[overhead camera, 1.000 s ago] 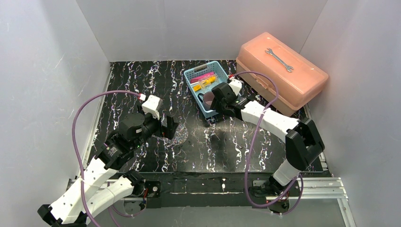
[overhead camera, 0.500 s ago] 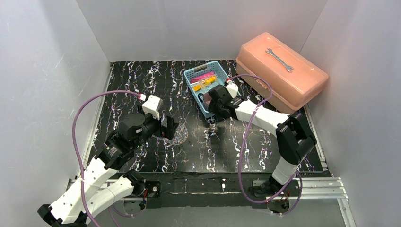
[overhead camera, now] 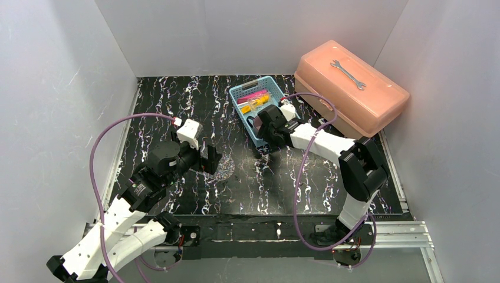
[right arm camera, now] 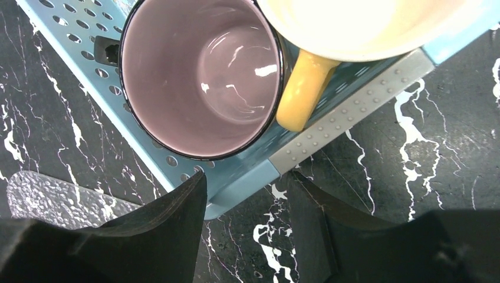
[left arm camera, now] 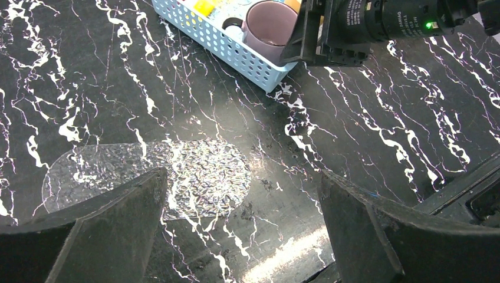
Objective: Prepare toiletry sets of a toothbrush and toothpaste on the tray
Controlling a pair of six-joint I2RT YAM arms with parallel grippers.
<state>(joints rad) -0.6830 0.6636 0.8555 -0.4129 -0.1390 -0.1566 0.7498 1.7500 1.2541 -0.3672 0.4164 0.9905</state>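
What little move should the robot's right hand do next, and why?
Probably lower the right hand a little and close it on the light-blue mesh basket's near rim. Its open fingers hang at the basket's near corner by the purple cup, holding nothing, and the tubes lie at the far end.

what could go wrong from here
The right gripper hangs open over the basket corner by the purple cup, so closing may catch the cup. The tubes lie beyond it and a yellow cup, a tight reach. The left gripper over the tray may crowd the drop-off.
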